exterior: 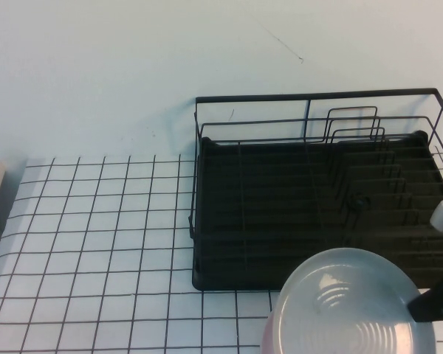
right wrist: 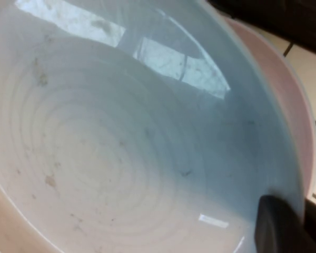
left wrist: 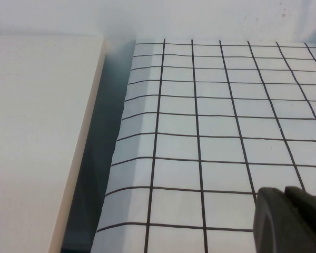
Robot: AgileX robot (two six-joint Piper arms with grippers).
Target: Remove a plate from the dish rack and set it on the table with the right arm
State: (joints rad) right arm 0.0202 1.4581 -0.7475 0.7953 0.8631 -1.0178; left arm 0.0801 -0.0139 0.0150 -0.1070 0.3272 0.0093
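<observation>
The round pale grey plate (exterior: 354, 306) is clamped at its rim by the right gripper (exterior: 427, 304), just in front of the big black wire dish rack (exterior: 310, 192), stacked on a pink plate (exterior: 269, 335). It's probably best lowered flat onto the white gridded table (exterior: 96, 243). The left gripper (left wrist: 292, 221), parked well left of the rack, looks closed and empty.

Two plates: one grey (exterior: 352, 302), one pink (exterior: 269, 336). One rack (exterior: 266, 214). One worktop (exterior: 96, 243). Two hands: left (left wrist: 292, 219), right (right wrist: 276, 226).

Your high view looks down on the table (exterior: 96, 243) and dish rack (exterior: 280, 214); the wrist views sit close: left on table grid, right against the plate (right wrist: 121, 147).
</observation>
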